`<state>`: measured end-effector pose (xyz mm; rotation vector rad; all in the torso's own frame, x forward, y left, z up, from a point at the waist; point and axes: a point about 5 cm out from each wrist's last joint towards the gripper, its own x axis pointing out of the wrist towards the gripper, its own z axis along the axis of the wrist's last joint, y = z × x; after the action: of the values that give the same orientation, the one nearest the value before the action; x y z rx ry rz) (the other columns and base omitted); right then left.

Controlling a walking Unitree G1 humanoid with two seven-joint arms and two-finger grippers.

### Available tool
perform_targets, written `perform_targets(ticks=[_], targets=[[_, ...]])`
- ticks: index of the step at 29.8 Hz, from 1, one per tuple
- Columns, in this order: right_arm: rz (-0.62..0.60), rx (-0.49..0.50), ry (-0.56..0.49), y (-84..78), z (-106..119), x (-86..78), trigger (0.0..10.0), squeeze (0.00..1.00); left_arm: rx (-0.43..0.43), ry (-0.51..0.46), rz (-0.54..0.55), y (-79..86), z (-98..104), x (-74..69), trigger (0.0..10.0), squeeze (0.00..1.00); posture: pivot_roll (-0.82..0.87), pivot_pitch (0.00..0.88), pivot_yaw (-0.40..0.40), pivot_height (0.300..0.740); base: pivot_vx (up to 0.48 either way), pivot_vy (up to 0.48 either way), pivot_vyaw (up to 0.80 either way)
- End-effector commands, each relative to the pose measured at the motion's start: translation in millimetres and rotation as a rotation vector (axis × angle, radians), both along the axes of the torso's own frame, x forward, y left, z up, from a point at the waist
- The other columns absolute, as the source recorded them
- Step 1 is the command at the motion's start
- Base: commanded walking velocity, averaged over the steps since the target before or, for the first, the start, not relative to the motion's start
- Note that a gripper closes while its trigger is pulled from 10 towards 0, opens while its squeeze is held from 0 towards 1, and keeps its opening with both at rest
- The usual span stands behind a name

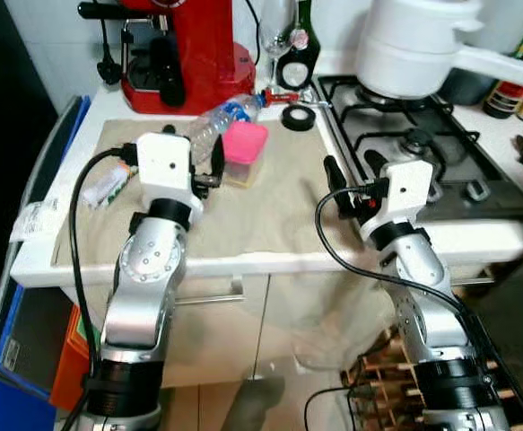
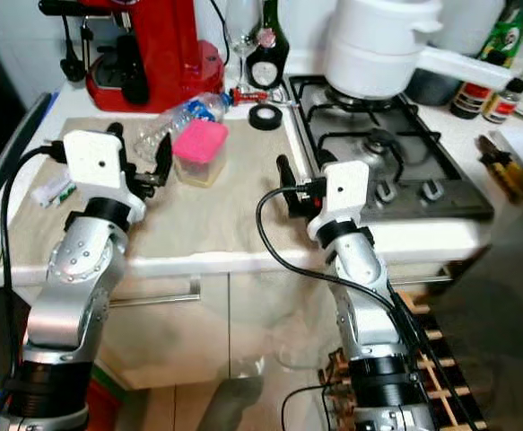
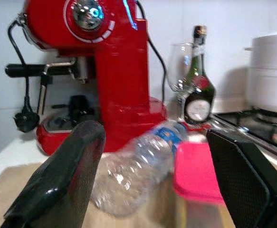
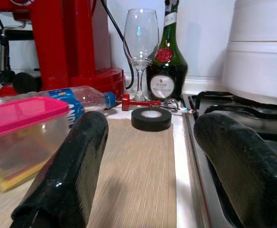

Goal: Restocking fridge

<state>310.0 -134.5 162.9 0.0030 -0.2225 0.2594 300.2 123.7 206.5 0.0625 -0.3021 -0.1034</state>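
Two grippers are raised over the counter edge in the middle of the frame, both with jaws apart and nothing between them. The left gripper point(image 1: 209, 171) sits left of centre, its fingers point(image 3: 62, 185) pointing at the bottle point(image 1: 214, 126), which lies on its side just beyond the tips, cap toward the upper right. Touching the bottle on its right is the tub point(image 1: 242, 154), a clear box with a pink lid; something yellow shows through its wall in the right wrist view, though what it is cannot be told. The right gripper point(image 2: 288, 190) hangs right of centre, near the seam between mat and hob, well apart from the tub.

A beige mat point(image 1: 270, 211) covers the white counter point(image 1: 37, 260). In the upper left of the frame stands a red coffee machine point(image 1: 185, 45). Right of it, at top centre, are a wine glass point(image 4: 140, 40) and a dark green bottle with a red seal point(image 4: 166, 61), with a roll of black tape point(image 1: 298, 117) in front of them on the mat's far edge. A gas hob point(image 1: 422, 153) fills the upper right, carrying a white pot point(image 1: 414, 45). A packet point(image 1: 108, 187) lies at the mat's left side. Below the counter are white cabinet doors point(image 1: 243, 323).
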Motion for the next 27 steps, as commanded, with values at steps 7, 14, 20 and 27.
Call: perform_targets(ticks=[7, 14, 20, 27], targets=[[0.017, -0.008, 0.002, 1.8, -2.5, 0.2, 10.0, 0.00, -0.009, -0.023, 0.021, -3.1, 6.1, 1.5, 10.0, 0.00, -0.03, 0.000, -0.033, 0.740, 0.000, 0.000, 0.00], [0.020, -0.009, 0.006, 1.9, -3.6, -0.2, 10.0, 0.00, -0.014, -0.004, 0.026, -3.9, 4.2, 2.6, 10.0, 0.00, -0.03, 0.000, -0.035, 0.740, 0.000, 0.000, 0.00], [0.024, -0.010, 0.007, 1.7, -4.1, -0.8, 10.0, 0.00, 0.033, 0.122, 0.041, 1.6, -6.1, 15.1, 10.0, 0.00, -0.02, 0.000, -0.037, 0.740, 0.000, 0.000, 0.00], [0.026, -0.014, 0.014, 0.3, -5.6, -2.5, 10.0, 0.00, 0.087, 0.136, 0.048, 20.4, 14.6, 34.4, 10.0, 0.00, -0.03, 0.000, -0.036, 0.740, 0.000, 0.000, 0.00]])
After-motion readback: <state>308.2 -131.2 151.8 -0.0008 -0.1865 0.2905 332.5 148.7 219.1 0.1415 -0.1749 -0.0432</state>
